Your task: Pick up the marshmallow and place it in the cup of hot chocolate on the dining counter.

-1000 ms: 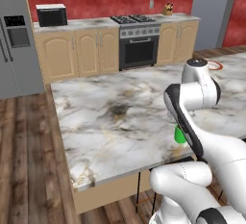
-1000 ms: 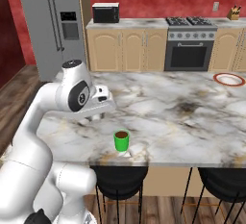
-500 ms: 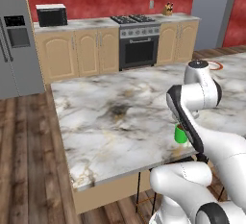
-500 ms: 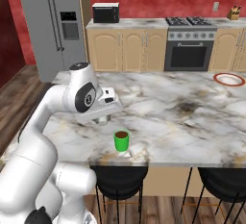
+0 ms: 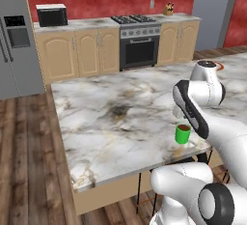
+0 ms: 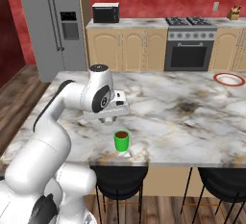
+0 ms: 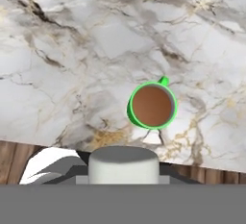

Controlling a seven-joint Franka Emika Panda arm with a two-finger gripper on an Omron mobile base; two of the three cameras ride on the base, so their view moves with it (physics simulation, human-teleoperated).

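Centrally, veined marble dining counter (image 5: 111,118), red-walled kitchen, wood floor (image 5: 29,171)

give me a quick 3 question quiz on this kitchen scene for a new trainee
1. True or false: the green cup of hot chocolate stands near the edge of the dining counter.
2. Which thing does the tool hold? A) the marshmallow B) the red-rimmed plate C) nothing
3. Fill in: the red-rimmed plate lies on the ____ counter.

Key:
1. True; wood floor shows just past the cup in the hand view.
2. A; the marshmallow sits whitish between the shut tool's tips, not yet over the cup.
3. dining
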